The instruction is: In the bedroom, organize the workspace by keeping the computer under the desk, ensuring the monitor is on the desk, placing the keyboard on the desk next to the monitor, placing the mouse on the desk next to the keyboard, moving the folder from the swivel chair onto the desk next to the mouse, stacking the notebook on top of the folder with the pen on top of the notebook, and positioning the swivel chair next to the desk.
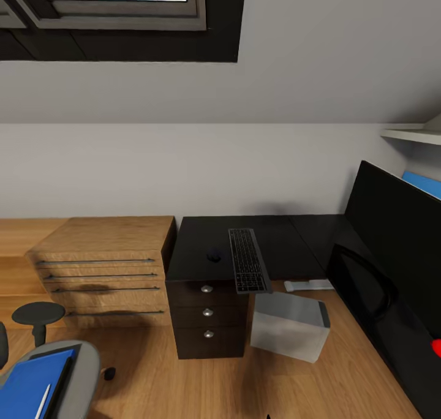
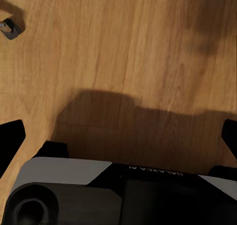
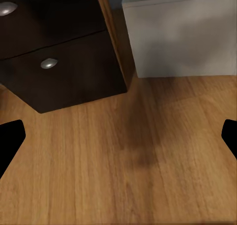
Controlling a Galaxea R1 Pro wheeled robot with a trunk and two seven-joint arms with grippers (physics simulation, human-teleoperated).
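The black desk (image 1: 275, 238) carries the keyboard (image 1: 248, 260), whose near end overhangs the front edge, and the small black mouse (image 1: 214, 256) to its left. The monitor (image 1: 392, 247) stands at the right. On the floor under the desk sits the grey computer (image 1: 289, 326), also in the right wrist view (image 3: 182, 37). At the lower left, the swivel chair (image 1: 82, 370) holds the blue folder (image 1: 27, 387) with the white pen (image 1: 43, 400) on it; the notebook is not discernible. My left gripper (image 2: 118, 141) and right gripper (image 3: 118, 141) hang open over bare floor.
A wooden dresser (image 1: 104, 272) stands left of the desk's drawer unit (image 1: 208, 315), with the swivel chair's dark round armrest (image 1: 38, 315) in front. A blue wall panel (image 1: 422, 183) and a shelf (image 1: 413, 136) are behind the monitor. A castor (image 2: 10, 27) is near my base.
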